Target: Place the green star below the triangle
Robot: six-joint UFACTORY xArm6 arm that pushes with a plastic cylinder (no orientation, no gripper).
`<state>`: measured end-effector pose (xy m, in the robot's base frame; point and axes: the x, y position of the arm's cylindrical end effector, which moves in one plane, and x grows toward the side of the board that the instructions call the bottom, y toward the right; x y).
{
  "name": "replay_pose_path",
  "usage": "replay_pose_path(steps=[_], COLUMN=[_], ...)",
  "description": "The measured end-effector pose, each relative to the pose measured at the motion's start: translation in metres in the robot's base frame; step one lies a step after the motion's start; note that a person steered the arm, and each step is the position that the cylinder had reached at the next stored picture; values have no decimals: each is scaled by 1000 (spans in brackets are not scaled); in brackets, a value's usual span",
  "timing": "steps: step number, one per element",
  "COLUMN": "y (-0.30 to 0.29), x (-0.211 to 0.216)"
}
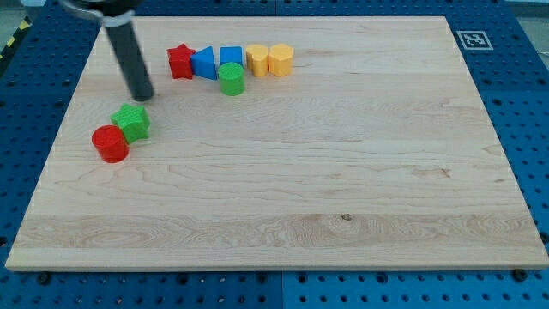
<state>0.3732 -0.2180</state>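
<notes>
Wood desk (343,172) on blue pegboard. No jaws, just rod; my tip (142,96) sits just behind the green star (131,121), small gap. Rod top cut off by frame. Star touches red cylinder (110,142), well left of and below blue triangle (204,63) in top row.

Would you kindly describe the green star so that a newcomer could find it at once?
Start at the wooden board and look to the view's left. Two blocks sit together apart from the top row; the green star is the upper right one, touching the red cylinder. Unlike the green cylinder, it has points, and my tip stands just behind it.
</notes>
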Motion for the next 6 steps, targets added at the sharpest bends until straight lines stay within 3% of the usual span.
replay_pose_path(steps=[1,2,4,6], y=[-38,-35,28,73], x=[29,59,65,112])
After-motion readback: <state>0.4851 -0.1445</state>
